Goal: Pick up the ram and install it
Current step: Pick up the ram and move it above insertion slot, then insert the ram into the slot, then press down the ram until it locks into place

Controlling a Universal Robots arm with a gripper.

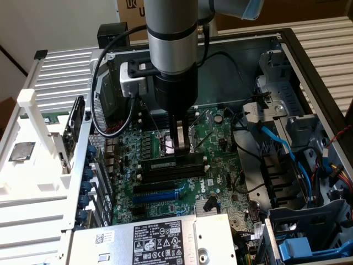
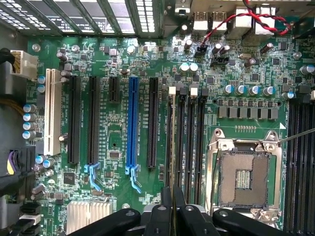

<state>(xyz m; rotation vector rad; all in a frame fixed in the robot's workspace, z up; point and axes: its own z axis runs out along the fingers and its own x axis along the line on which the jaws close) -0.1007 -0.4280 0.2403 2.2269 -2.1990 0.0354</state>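
Grip first: the gripper (image 1: 181,148) reaches straight down into the open pc case (image 1: 309,72). Its two dark fingers (image 2: 165,211) stand almost together, w/ only a thin gap between. They look clenched on the upper edge of the ram (image 1: 164,164). The contact itself is hard to see, so I give this as probable, not certain.

The ram stands on its long edge, parallel to the black memory slots (image 2: 189,142). It is at that group of slots, between the empty cpu socket (image 2: 244,177) and the long expansion slots (image 2: 132,123). This is approx. the middle of the motherboard (image 1: 218,141), well apart from the case walls. Its pale label faces the exterior view.

Handling, as my judgement:
- **Weight and stiffness:** the ram is light and stiff, a thin board. Weight is no problem, but bending and twisting are.
- **Fragile parts:** the chips and the contact row on the lower edge, so these are not places to take it.
- **Where to hold:** the best place is the upper long edge near its middle, w/ the flat faces between the pads, so the force goes evenly to both ends.
- **Risks:** the faces are smooth, so a weak grip may slip under a push. A tilt along the length could jam one end at the slot clips.
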